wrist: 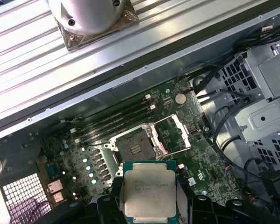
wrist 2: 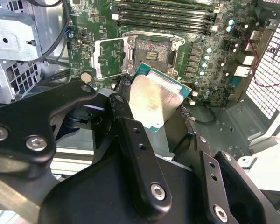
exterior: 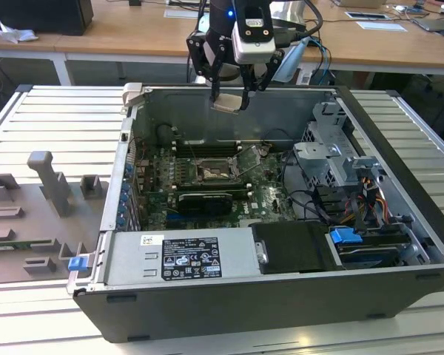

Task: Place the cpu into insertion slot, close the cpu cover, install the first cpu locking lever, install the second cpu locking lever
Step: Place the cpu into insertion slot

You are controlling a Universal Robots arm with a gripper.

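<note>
Well below the jaws, slightly to the exterior view's left, the insertion slot [exterior: 211, 171] lies open. The jaws clamp the cpu [exterior: 228, 103] by its edges, above the open case [exterior: 229, 310]. Below and rightward, the cpu cover [exterior: 247, 164] stands raised. A skewed descent could, I judge, jam a corner into the socket contacts. The cpu sits roughly level, metal face up; near-square, no clear long axis.

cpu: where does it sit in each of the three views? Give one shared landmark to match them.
Exterior view: cpu gripped in the claw, high over the open case.
Second wrist view: cpu between the claw's black fingers, with the socket beyond it.
First wrist view: cpu at the claw tips, socket beyond it.
Shared landmark: the empty socket on the green board.
</note>
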